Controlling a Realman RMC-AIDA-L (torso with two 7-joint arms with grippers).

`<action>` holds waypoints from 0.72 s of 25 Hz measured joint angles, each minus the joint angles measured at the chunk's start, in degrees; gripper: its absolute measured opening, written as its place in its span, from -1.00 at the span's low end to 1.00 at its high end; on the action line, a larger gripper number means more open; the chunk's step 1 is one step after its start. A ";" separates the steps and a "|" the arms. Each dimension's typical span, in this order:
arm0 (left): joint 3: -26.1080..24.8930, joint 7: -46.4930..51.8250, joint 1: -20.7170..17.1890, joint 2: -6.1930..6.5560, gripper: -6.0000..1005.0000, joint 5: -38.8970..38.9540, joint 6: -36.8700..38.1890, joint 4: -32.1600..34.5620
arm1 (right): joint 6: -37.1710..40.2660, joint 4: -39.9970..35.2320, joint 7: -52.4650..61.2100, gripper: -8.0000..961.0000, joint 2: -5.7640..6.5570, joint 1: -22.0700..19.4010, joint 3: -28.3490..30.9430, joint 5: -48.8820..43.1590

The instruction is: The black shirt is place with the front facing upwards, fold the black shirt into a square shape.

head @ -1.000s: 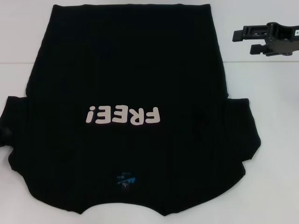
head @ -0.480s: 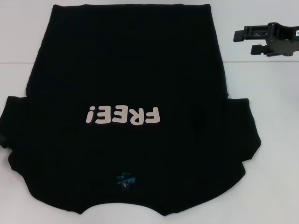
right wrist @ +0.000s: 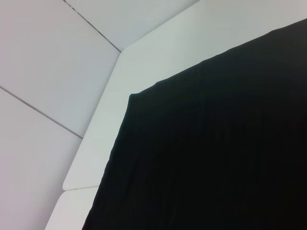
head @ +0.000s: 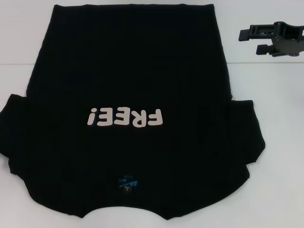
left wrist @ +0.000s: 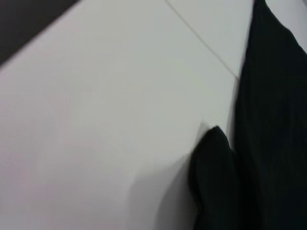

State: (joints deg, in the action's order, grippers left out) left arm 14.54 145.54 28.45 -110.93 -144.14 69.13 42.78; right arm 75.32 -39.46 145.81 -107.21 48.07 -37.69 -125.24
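The black shirt (head: 128, 71) lies spread flat on the white table (head: 270, 190), front up, with pale "FREE!" lettering (head: 124, 117) and a small blue neck label (head: 127, 183) at the near edge. Both short sleeves stick out sideways, and the left one reaches the picture's left edge. My right gripper (head: 252, 42) hovers open over bare table beyond the shirt's far right corner, fingers pointing toward the shirt and apart from it. The left wrist view shows the shirt's left sleeve (left wrist: 216, 182) lying on the table. In the right wrist view a corner of the shirt's hem (right wrist: 216, 153) shows. My left gripper shows in no view.
White table surface (head: 14, 57) runs along both sides of the shirt. A thin seam line (left wrist: 201, 40) crosses the tabletop, and the table's rounded corner (right wrist: 120, 52) lies near the hem.
The dark shape at the left edge by the left sleeve is gone, and the sleeve's edge has been drawn up into a raised fold. The right gripper has hardly moved.
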 joint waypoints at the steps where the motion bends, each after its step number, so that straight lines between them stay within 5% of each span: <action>1: -0.04 0.03 0.03 0.14 -0.99 -0.13 -0.03 0.14 | 0.00 0.00 0.00 0.90 0.00 0.00 0.00 0.00; 18: -0.55 2.71 0.59 1.39 -0.99 -3.51 -0.83 4.18 | 0.17 0.00 0.00 0.90 -0.02 0.01 0.52 -0.05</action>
State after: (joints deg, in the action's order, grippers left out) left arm 13.99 148.24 29.04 -109.54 -147.65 68.30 46.96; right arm 75.49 -39.46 145.81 -107.23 48.08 -37.17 -125.29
